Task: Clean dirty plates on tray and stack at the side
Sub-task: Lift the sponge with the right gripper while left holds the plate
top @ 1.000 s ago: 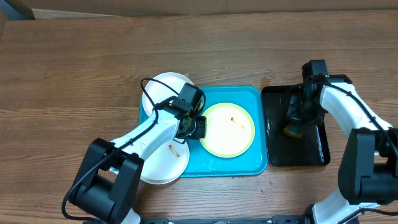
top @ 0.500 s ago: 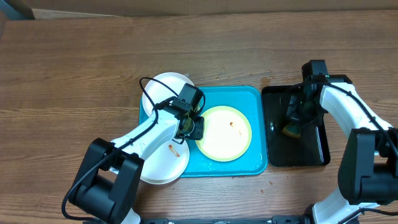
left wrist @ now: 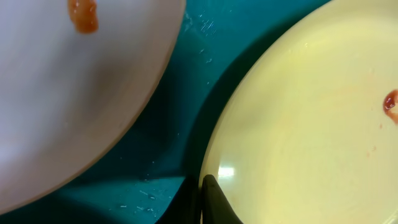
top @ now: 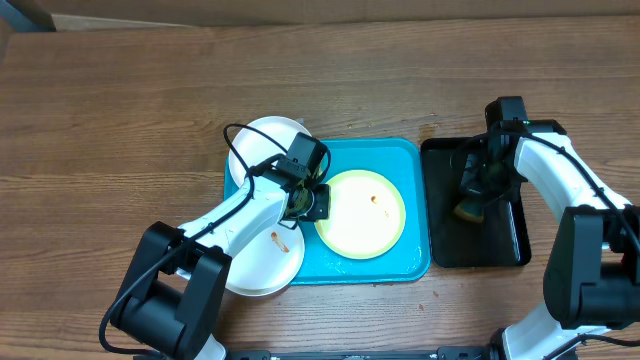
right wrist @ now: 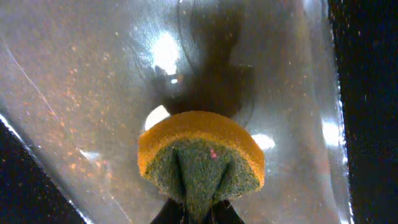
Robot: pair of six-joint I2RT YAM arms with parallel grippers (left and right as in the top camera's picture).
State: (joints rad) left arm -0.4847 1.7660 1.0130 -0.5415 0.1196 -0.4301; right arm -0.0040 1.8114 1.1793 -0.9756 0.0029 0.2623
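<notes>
A pale yellow-green plate [top: 362,213] with a small red smear lies on the turquoise tray [top: 400,160]. My left gripper [top: 318,204] is at the plate's left rim, shut on that rim. In the left wrist view the dark fingertips [left wrist: 211,193] pinch the edge of the yellow-green plate [left wrist: 311,124]. Two white plates overlap the tray's left side: one at the back [top: 262,145], and one at the front [top: 262,262] with an orange-red smear. My right gripper [top: 472,200] is shut on an orange-and-green sponge [right wrist: 200,158] above the black tray [top: 510,250].
The narrow black tray [right wrist: 93,93] holds a film of water and stands just right of the turquoise tray. Bare wooden table [top: 120,120] stretches to the left and back. The left arm's cable loops over the back white plate.
The yellow-green plate has slid a little to the left and toward the front, with my left gripper on its rim. The right arm and sponge have not moved.
</notes>
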